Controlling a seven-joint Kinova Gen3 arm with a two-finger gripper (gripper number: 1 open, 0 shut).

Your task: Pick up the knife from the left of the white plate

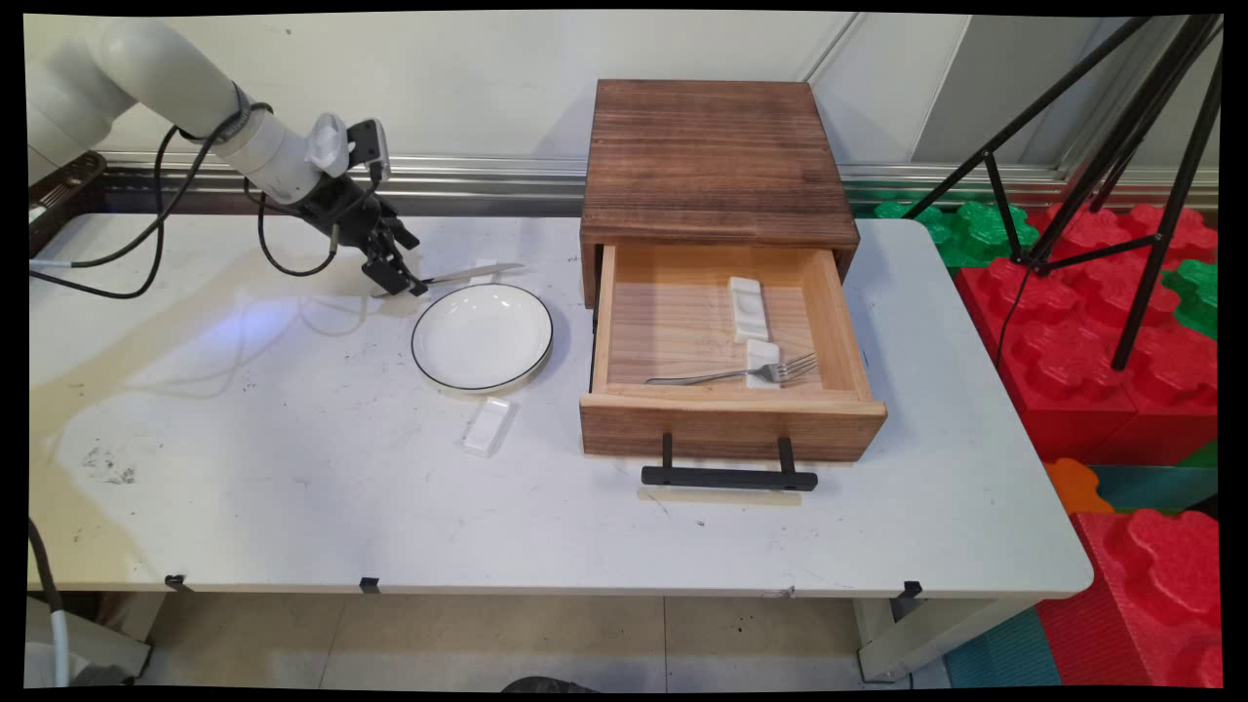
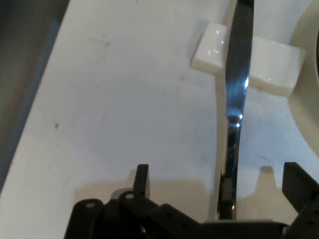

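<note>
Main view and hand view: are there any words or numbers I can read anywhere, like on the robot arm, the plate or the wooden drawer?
None. No readable word, number or sign shows on the robot arm, the plate, the wooden drawer, the knife or the table.

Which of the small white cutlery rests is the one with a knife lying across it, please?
The rest behind the plate, by the gripper: that white rest bears the knife. One in the drawer holds a fork; the other two are bare.
</note>
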